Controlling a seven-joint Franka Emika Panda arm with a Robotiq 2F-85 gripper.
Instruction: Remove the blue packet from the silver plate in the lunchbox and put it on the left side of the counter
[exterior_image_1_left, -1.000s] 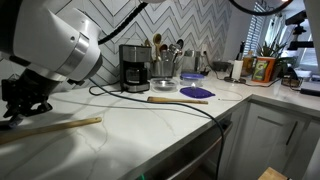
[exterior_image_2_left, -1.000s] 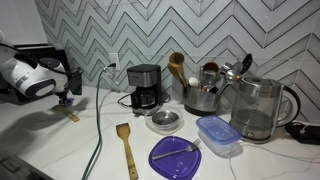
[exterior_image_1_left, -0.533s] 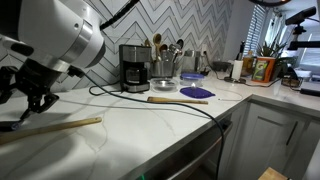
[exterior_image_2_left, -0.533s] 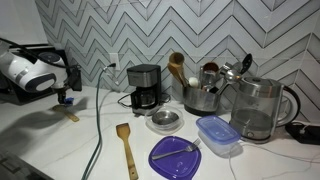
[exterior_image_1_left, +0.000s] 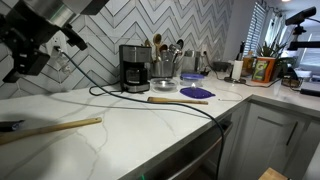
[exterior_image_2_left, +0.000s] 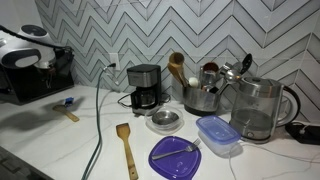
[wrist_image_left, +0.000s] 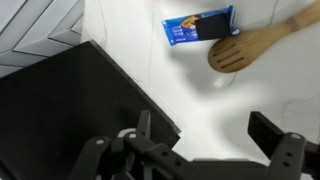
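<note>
The blue packet (wrist_image_left: 198, 25) lies flat on the white counter (exterior_image_2_left: 40, 140) at its left end, touching the head of a wooden spoon (wrist_image_left: 265, 45). In both exterior views the packet (exterior_image_2_left: 67, 101) (exterior_image_1_left: 8, 126) rests free beside that spoon. My gripper (wrist_image_left: 210, 140) hangs well above it, open, with nothing between the fingers. It shows high at the left in both exterior views (exterior_image_1_left: 30, 62) (exterior_image_2_left: 42, 68). The silver plate (exterior_image_2_left: 165, 120) sits on the counter in front of the coffee maker, with nothing blue in it.
A black box (exterior_image_2_left: 40, 82) stands against the wall under my gripper. A coffee maker (exterior_image_2_left: 145, 87), utensil pot (exterior_image_2_left: 200, 95), kettle (exterior_image_2_left: 258, 108), blue-lidded container (exterior_image_2_left: 218, 133), purple-blue plate (exterior_image_2_left: 178, 155), wooden spatula (exterior_image_2_left: 127, 148) and a cable (exterior_image_2_left: 98, 130) occupy the counter's middle and right.
My gripper has opened and let go of the blue packet, then risen away from the counter. The packet stays beside the wooden spoon.
</note>
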